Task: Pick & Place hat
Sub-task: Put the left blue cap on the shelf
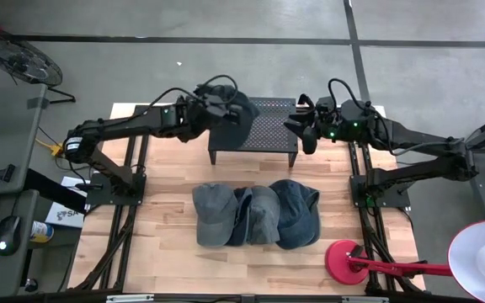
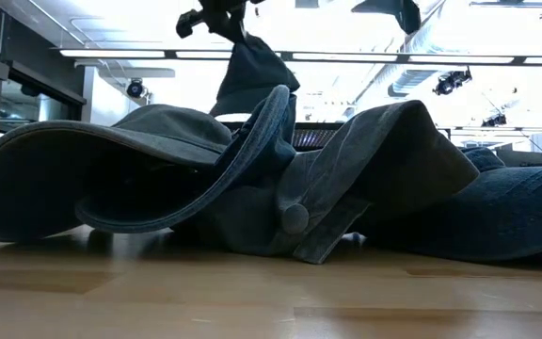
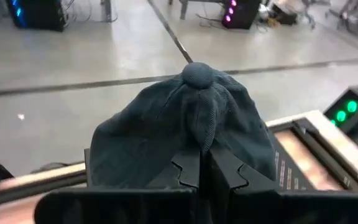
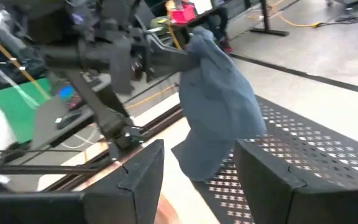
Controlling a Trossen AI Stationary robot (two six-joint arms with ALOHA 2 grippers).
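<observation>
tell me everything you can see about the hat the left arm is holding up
The dark blue-grey fabric cap looks like soft twill, with stitched panels meeting at a covered button on top. It hangs limp and creased, pinched in the left gripper, whose fingers are shut on its cloth. It is lifted clear of the table, above the left end of the black perforated metal rack, apart from the other caps lying on the table.
</observation>
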